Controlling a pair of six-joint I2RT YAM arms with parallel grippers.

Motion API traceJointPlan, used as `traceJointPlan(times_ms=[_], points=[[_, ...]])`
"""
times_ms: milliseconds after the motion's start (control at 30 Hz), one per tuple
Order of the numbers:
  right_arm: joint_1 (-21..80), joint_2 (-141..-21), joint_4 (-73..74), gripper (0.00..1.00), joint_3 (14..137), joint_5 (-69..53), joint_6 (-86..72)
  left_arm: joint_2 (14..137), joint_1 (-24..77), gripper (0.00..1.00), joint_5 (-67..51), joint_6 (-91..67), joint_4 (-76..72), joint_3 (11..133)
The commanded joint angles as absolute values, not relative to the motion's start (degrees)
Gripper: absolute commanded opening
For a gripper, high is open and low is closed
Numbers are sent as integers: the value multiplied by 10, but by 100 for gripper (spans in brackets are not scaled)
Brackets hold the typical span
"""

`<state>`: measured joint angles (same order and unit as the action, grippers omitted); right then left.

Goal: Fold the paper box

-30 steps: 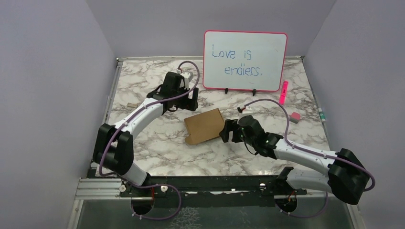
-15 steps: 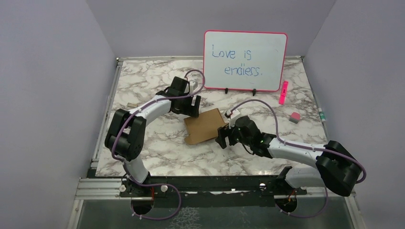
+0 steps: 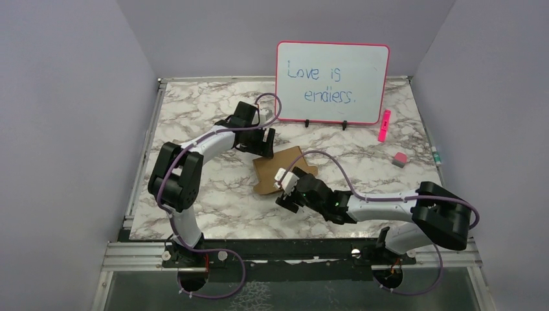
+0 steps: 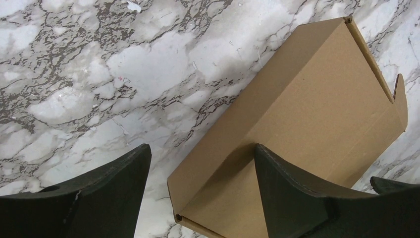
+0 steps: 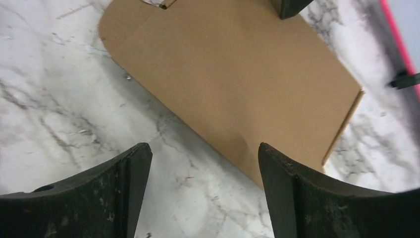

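I see the paper box [image 3: 277, 170] lying on the tabletop [image 3: 194, 123]. Left jaws are spread wide over its far corner. Right jaws are spread wide over its near edge, holding nothing.

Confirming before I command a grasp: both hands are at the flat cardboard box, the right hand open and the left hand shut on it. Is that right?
Not quite. The left hand is open too: the left wrist view shows its fingers spread apart, one over the cardboard box, the other over the marble table. The right hand is open, as you said.
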<state>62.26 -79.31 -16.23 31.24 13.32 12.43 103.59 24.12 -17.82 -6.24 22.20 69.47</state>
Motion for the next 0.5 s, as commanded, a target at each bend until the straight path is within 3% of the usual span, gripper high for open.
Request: traceJointPlan(times_ms=[0,467], points=[[653,-839,-204,84,342,262,264,1066,233,76,-174,-41,246,693],[685,-950,-365,68,342,353,428,1085,227,74,-198,-44,250,696]])
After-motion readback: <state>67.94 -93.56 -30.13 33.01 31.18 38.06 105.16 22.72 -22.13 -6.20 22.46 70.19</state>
